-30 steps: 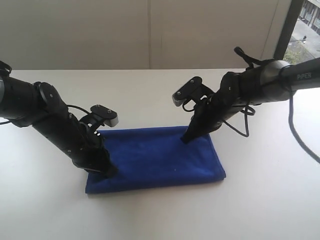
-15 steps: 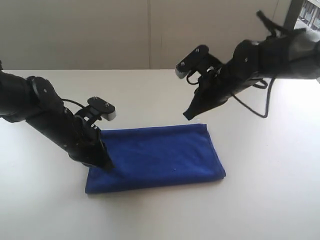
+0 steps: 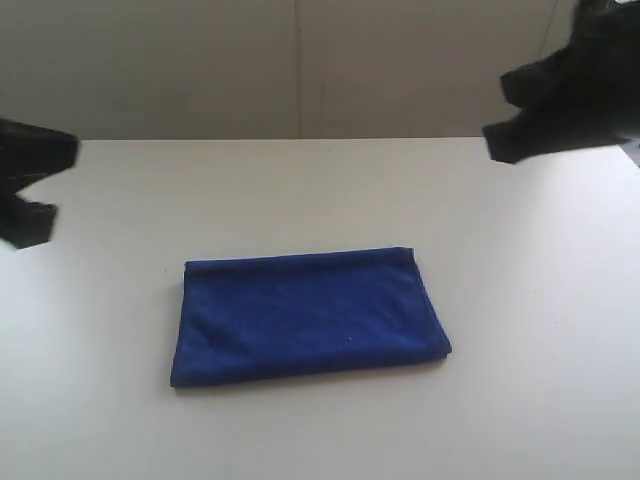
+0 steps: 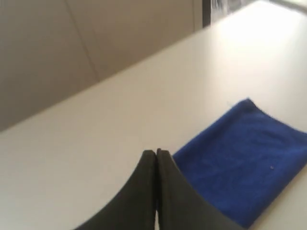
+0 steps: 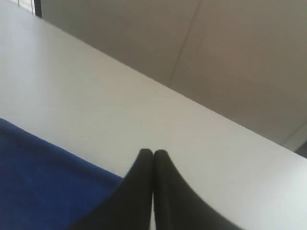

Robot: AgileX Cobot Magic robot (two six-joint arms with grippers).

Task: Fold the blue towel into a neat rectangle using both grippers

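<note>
The blue towel [image 3: 308,317] lies flat on the white table [image 3: 300,190] as a folded rectangle, and nothing touches it. My left gripper [image 4: 156,152] is shut and empty, raised above the table with the blue towel [image 4: 249,158] off to one side. My right gripper [image 5: 153,153] is shut and empty too, lifted clear with a corner of the blue towel [image 5: 43,187] beside it. In the exterior view only a dark blurred part of the left arm [image 3: 30,180] shows at the left edge, and of the right arm [image 3: 570,100] at the upper right.
A pale wall [image 3: 300,60] runs behind the table's far edge.
Both arms have lifted off the towel and drawn back, the left toward the left edge and the right up to the upper right. The towel stays folded where it lay.
</note>
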